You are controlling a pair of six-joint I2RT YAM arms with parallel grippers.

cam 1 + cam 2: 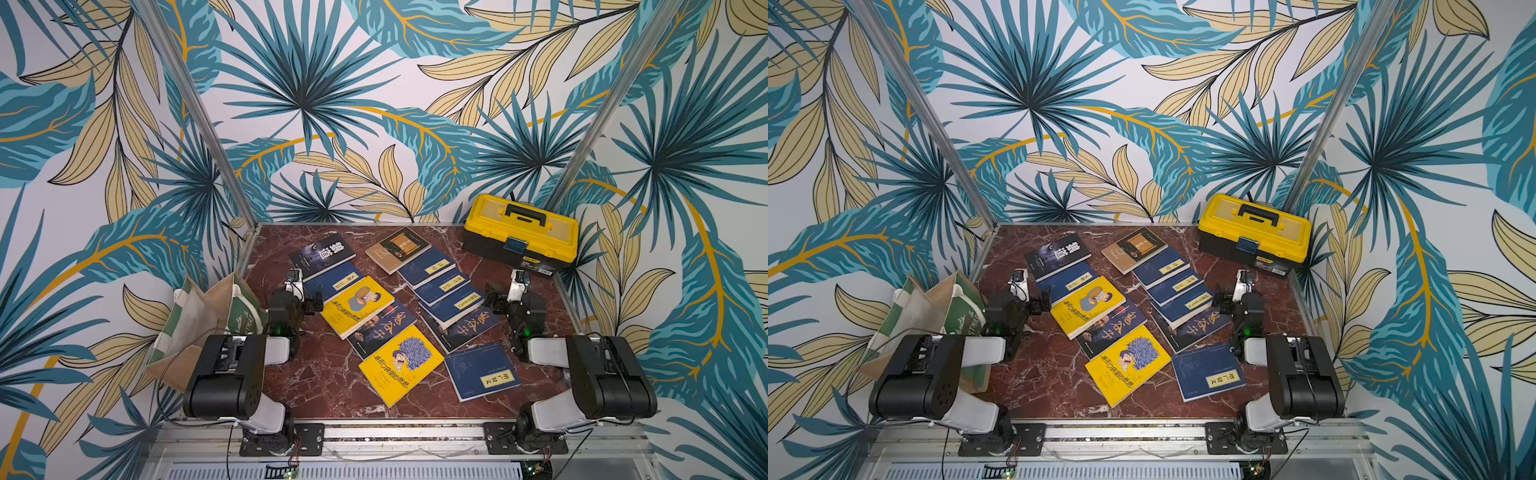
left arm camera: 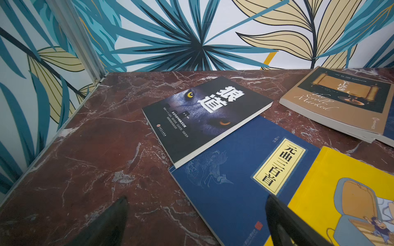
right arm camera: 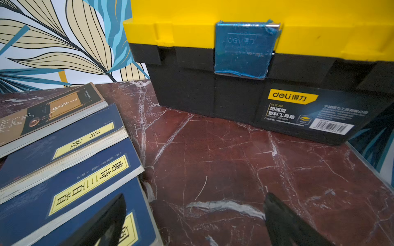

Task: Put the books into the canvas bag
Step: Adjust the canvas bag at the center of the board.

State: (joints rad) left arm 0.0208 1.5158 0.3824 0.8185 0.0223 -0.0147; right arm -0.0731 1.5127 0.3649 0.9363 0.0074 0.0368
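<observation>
The books (image 1: 376, 311) lie flat on the marble table (image 1: 324, 386), covers up, all on the canvas-bag side of the toolbox (image 1: 521, 232). They are spread in two slanting, overlapping rows whose long axes run diagonally away from the toolbox toward my bases. The row nearer the toolbox starts with the tan-brown book (image 1: 397, 249), and navy ones with yellow labels are shingled below it. The row farther from it starts with the dark wolf-eyed book (image 2: 204, 119) and runs through two glossy yellow ones. One lone navy book (image 1: 482, 376) lies apart, the farthest down from the toolbox on its own side.

The canvas bag (image 1: 195, 324) stands across the table from the toolbox, at the opposite edge beside my left arm. It is coarse tan jute with green panels and white lettering, and its mouth is open upward and slumped.

My left gripper (image 2: 196, 200) is spread wide and empty. One finger is over bare marble, the other over a navy cover. My right gripper (image 3: 195, 196) is equally wide and empty, facing the toolbox's black plastic wall and blue latch. One finger is over the navy stack, the other over open stone.

Bare marble lies between the toolbox and the nearest book edges. More lies between the far row and the bag.
</observation>
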